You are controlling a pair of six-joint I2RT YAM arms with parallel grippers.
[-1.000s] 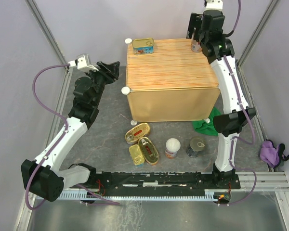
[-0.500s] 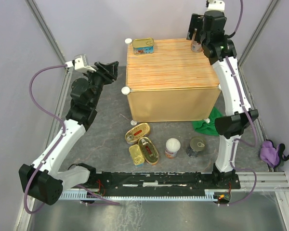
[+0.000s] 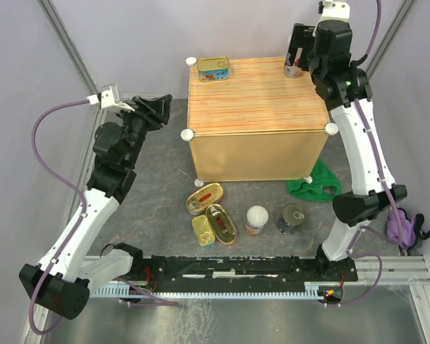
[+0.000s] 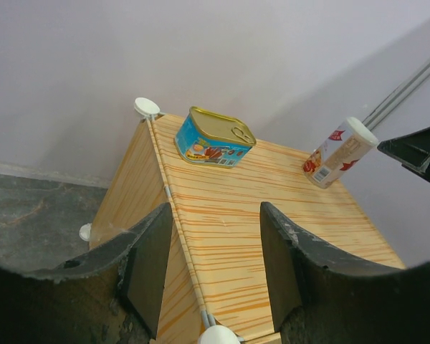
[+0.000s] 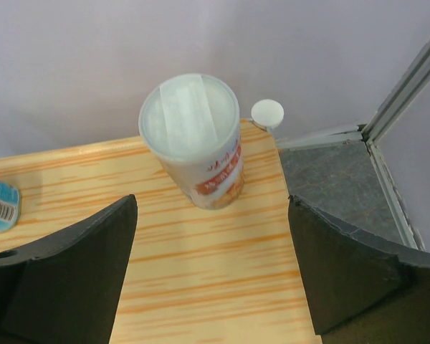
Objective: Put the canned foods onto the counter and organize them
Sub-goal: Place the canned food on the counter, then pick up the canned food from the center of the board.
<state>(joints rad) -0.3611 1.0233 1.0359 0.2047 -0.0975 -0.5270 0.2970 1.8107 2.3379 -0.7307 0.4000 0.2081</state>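
The left pincer (image 4: 216, 215) hung released and empty beside the striped plank bench (image 3: 258, 100). On the bench top, a rectangular gold-lidded tin (image 3: 213, 69) sat at the back left corner. A white-lidded cylinder (image 5: 197, 143) stood back right beyond the released right pincer's (image 3: 297, 50) wide jaws, untouched. On the floor in front lay oval gold tins (image 3: 204, 198), a dark cylinder (image 3: 292, 218) and a crumpled green cloth (image 3: 312, 183).

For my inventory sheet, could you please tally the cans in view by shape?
Rectangular tins: 2
Oval tins: 2
White-lidded round cans: 2
Dark round can: 1
Total: 7
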